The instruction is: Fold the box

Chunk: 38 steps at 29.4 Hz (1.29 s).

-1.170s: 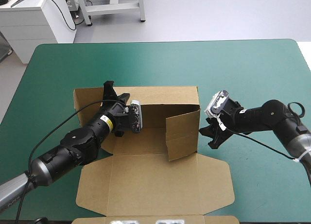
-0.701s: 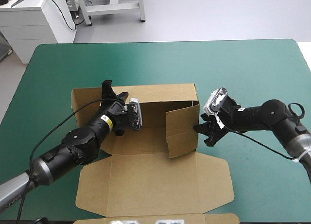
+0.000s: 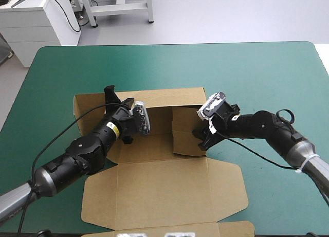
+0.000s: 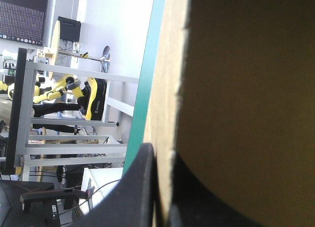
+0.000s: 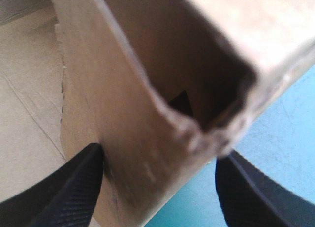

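Teal-green cover (image 3: 257, 72) beneath brown box (image 3: 154, 196)

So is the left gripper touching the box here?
Touching. The left wrist view shows the left gripper clamped on the box, its raised wall's edge pinched between the black fingers.

Plain brown for the box (image 3: 154, 196) in frame centre, plain teal-green for the cover (image 3: 257, 67) around, black for the fingers (image 3: 109, 92).
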Motion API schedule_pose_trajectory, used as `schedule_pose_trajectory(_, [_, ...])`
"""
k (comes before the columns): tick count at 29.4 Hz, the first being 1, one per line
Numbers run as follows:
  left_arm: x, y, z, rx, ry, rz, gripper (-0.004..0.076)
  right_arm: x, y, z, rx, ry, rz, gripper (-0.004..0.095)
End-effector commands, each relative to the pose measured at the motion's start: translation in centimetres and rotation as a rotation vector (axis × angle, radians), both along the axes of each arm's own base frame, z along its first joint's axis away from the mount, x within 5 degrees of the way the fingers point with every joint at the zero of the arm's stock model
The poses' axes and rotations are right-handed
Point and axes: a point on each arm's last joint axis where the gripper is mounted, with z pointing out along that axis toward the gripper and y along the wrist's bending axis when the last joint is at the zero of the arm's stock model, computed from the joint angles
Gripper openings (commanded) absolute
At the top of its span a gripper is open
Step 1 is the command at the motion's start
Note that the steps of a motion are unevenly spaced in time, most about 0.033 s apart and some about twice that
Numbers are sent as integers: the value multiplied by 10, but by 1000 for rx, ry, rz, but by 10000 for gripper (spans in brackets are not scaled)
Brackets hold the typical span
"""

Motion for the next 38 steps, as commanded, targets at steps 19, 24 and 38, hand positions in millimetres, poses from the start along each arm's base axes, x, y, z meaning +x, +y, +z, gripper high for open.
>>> schedule_pose_trajectory(19, [-19,-18,11,-117,20,-5,-8,26,6,18,-55,69,-62,487])
schedule_pose_trajectory(24, [-18,-16,10,-112,18,11,-8,22,19,18,-47,62,-35,484])
schedule_pose_trajectory(38, [-19,-18,11,-142,24,-3,-8,19,29,14,-99,50,-44,-18])
